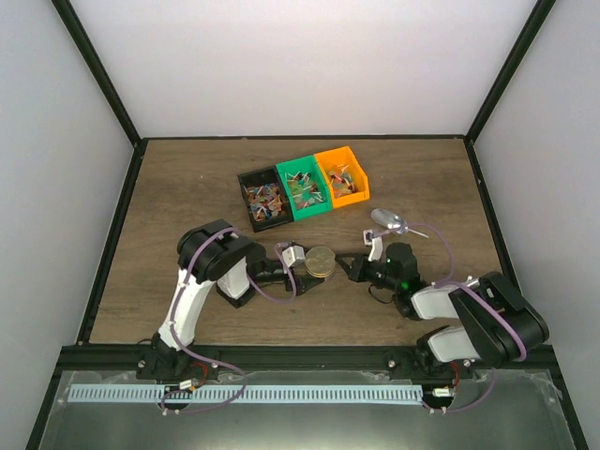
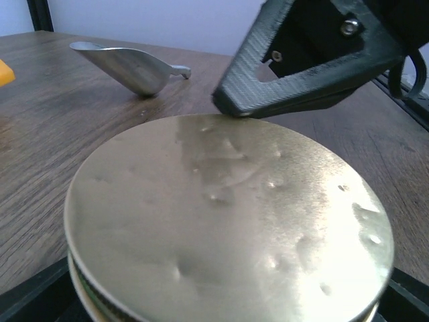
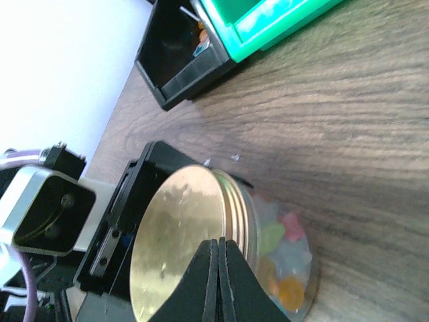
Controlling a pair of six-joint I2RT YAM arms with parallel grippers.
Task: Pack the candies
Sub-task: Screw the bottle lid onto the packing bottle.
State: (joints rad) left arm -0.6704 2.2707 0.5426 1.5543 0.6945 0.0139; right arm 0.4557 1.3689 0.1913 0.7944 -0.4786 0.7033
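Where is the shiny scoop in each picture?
Top view: the scoop lies right of centre, near the orange bin.
Left wrist view: the scoop is upper left, behind the gold jar lid.
Right wrist view: not in it.
Shared landmark: the gold jar lid, seen in all three.

Black-white arms (image 1: 185,305), purple cables (image 1: 272,292), green light (image 1: 405,281)

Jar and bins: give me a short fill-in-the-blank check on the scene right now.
1. A gold ___ covers the jar.
2. Between the black bin and the orange bin stands the ___ one.
3. The right gripper's jaws are ___.
4. The scoop lies on the ___.
Missing words: lid; green; shut; table.
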